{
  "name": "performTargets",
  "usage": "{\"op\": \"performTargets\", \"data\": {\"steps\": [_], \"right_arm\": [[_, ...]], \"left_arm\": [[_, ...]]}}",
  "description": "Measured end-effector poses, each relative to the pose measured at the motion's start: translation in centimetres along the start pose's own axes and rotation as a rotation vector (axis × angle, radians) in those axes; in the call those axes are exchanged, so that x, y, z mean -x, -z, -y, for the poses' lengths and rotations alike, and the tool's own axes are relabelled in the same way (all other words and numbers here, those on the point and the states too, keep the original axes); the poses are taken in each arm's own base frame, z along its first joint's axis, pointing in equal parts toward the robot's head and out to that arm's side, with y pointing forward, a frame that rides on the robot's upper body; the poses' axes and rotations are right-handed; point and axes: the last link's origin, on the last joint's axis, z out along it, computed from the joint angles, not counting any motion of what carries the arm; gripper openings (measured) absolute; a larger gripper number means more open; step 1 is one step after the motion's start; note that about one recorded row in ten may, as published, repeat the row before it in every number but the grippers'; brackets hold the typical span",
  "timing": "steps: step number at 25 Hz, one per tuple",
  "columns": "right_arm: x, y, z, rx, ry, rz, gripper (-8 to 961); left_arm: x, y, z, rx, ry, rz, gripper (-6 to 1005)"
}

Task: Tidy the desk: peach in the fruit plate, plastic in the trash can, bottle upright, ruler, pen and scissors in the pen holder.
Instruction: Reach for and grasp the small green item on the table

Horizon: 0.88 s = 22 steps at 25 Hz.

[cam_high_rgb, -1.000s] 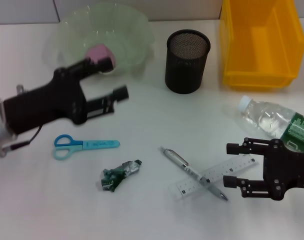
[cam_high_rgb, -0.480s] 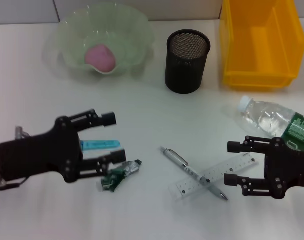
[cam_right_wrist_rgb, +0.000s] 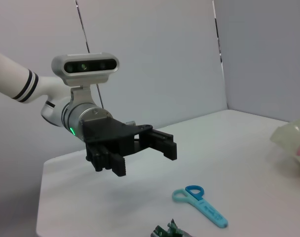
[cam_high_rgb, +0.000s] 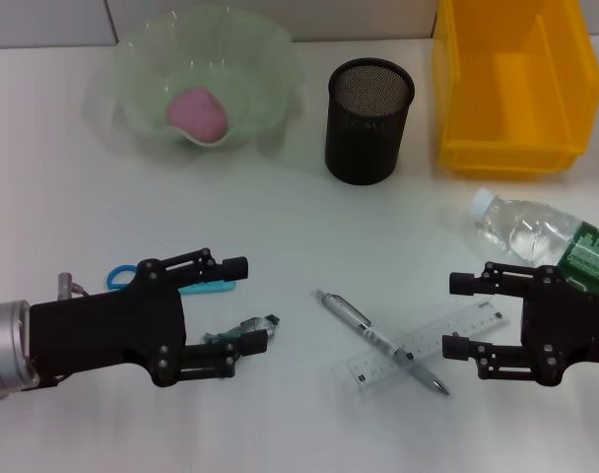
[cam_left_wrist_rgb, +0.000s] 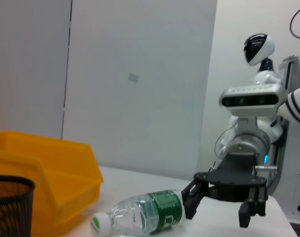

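Left gripper (cam_high_rgb: 238,304) lower left, jaws wide open well above crumpled plastic (cam_high_rgb: 252,332), nothing held, right gripper (cam_high_rgb: 457,315) lower right, open, empty, beside ruler (cam_high_rgb: 430,344), peach (cam_high_rgb: 198,111) in fruit plate (cam_high_rgb: 132,59)

A smooth matt white desk (cam_high_rgb: 280,207). A translucent pale green plastic fruit plate (cam_high_rgb: 250,59) with a wavy glossy rim holds a matt pink peach (cam_high_rgb: 198,111). A black metal mesh pen holder (cam_high_rgb: 369,120). A glossy yellow plastic bin (cam_high_rgb: 511,84). A clear plastic bottle (cam_high_rgb: 526,235) with a glossy green label. Crumpled shiny green plastic wrapper (cam_high_rgb: 255,330). A clear plastic ruler (cam_high_rgb: 457,330), a silvery pen (cam_high_rgb: 364,330) and blue plastic-handled scissors (cam_high_rgb: 122,276). Both grippers look matt black.
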Motion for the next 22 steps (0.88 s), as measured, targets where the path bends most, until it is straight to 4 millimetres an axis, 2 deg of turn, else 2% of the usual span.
{"op": "performTargets", "data": {"steps": [12, 22], "right_arm": [[-0.05, -0.02, 0.06, -0.006, -0.001, -0.002, 734], [0.64, -0.07, 0.45, 0.003, 0.011, -0.002, 734]], "left_arm": [[0.04, -0.44, -0.06, 0.005, 0.000, -0.001, 796], [0.14, -0.38, -0.12, 0.001, -0.001, 0.000, 797]]}}
